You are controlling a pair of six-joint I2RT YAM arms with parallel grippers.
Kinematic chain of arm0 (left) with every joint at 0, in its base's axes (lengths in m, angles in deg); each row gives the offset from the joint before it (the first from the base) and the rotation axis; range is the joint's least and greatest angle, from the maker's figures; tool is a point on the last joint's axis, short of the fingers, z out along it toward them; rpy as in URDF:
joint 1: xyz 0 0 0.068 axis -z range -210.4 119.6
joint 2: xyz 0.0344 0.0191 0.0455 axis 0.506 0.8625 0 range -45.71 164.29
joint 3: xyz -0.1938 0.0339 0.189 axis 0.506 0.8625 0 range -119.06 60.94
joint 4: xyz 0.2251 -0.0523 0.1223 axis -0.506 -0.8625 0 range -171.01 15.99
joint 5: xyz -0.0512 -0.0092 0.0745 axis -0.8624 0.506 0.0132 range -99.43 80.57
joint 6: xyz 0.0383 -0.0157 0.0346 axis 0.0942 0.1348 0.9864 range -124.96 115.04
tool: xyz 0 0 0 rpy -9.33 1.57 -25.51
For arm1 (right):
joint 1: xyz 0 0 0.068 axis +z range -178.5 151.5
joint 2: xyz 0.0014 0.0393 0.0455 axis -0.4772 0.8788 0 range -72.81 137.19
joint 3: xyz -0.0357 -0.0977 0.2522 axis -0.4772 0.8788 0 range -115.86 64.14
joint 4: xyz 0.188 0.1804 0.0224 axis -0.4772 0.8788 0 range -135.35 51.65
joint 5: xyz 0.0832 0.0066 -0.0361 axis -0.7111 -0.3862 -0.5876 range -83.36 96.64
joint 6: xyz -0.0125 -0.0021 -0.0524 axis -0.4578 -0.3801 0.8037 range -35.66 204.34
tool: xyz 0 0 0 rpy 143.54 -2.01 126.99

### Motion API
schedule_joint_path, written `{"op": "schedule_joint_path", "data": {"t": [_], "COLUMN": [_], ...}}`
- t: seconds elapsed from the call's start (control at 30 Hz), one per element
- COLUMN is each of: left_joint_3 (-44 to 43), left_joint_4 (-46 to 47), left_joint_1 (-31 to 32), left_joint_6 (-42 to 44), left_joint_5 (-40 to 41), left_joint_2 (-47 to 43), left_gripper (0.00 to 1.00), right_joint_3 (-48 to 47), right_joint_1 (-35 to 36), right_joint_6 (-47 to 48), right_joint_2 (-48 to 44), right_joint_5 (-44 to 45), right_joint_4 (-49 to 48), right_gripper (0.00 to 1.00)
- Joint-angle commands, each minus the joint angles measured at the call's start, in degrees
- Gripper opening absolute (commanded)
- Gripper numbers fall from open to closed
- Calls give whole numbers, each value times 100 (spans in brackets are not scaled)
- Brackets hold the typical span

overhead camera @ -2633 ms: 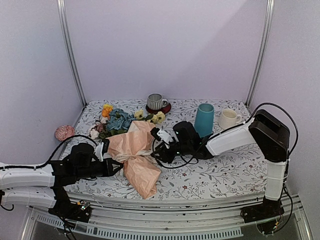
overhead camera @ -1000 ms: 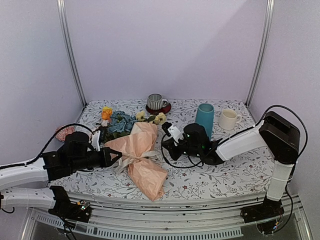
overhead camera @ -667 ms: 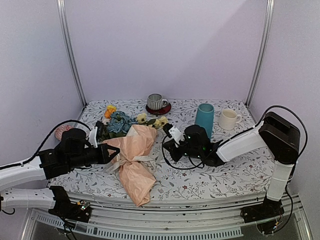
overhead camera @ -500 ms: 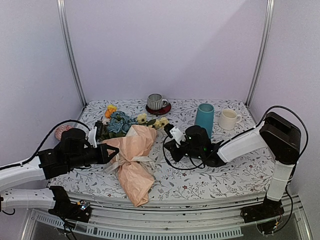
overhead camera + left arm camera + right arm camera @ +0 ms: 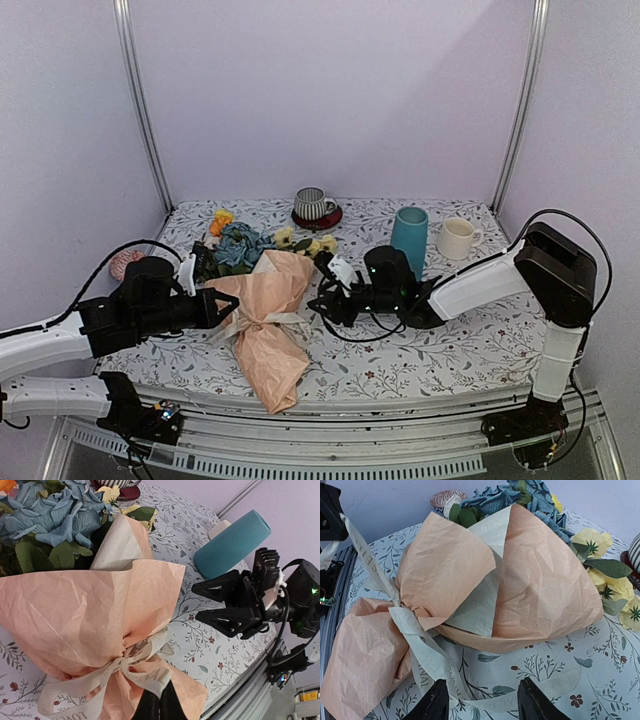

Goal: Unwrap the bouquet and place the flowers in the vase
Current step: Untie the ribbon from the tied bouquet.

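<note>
Fingers (image 5: pixel 151 706) on my left gripper (image 5: pixel 225 298) are pinched tight together on one tail of the cream ribbon (image 5: pixel 125 672). From the right wrist cam I can see that tail running in a straight line from the knot up to the left gripper's black tip. Off past that arm, by the left wall, there's a pinkish round thing (image 5: pixel 125 262) that I can't make out.

Next over is the bouquet (image 5: pixel 262 310), lying on its side on the floral tablecloth (image 5: pixel 480 340). It's wrapped in the peach paper and the ribbon is knotted around the waist. The flowers (image 5: pixel 240 245) poke out the far-left end, blue ones in the middle, orange at the back, yellow and cream toward the right. The crumpled paper tail points at the near edge.

Behind the yellow blooms, a striped cup (image 5: pixel 313 204) sits on a red saucer (image 5: pixel 317 218).

Then my right gripper (image 5: pixel 322 298), low over the table just beside the bouquet's right side. Its fingers (image 5: pixel 436 702) are spread apart and holding nothing. The other ribbon tail lies flat on the cloth and passes between them.

The teal vase (image 5: pixel 408 240) stands upright just behind the right wrist, apart from the bouquet. A cream mug (image 5: pixel 458 238) sits near the vase on its right.
</note>
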Motion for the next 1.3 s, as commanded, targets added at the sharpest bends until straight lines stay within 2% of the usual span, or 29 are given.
{"op": "schedule_joint_path", "data": {"t": [0.0, 0.47, 0.67, 0.77, 0.83, 1.27], "left_joint_3": [-113, -83, -51, -67, -68, -177], "left_joint_4": [82, 158, 259, 256, 259, 472], "left_joint_1": [-109, -116, -113, -112, -114, -117], "left_joint_6": [64, 72, 51, 56, 56, 72], "left_joint_5": [-44, -72, -137, -141, -131, -180], "left_joint_2": [21, 55, 131, 144, 153, 321], "left_gripper": [0, 0, 0, 0, 0, 0], "right_joint_3": [-147, -794, -936, -938, -925, -440], "right_joint_1": [101, 269, 304, 310, 302, 301], "right_joint_6": [253, 368, 345, 338, 341, 188], "right_joint_2": [260, 956, 1097, 1079, 1039, 515], "right_joint_5": [-255, -374, -460, -461, -389, 770], "right_joint_4": [345, 795, 862, 861, 856, 378], "right_gripper": [50, 49, 36, 21, 5, 2]}}
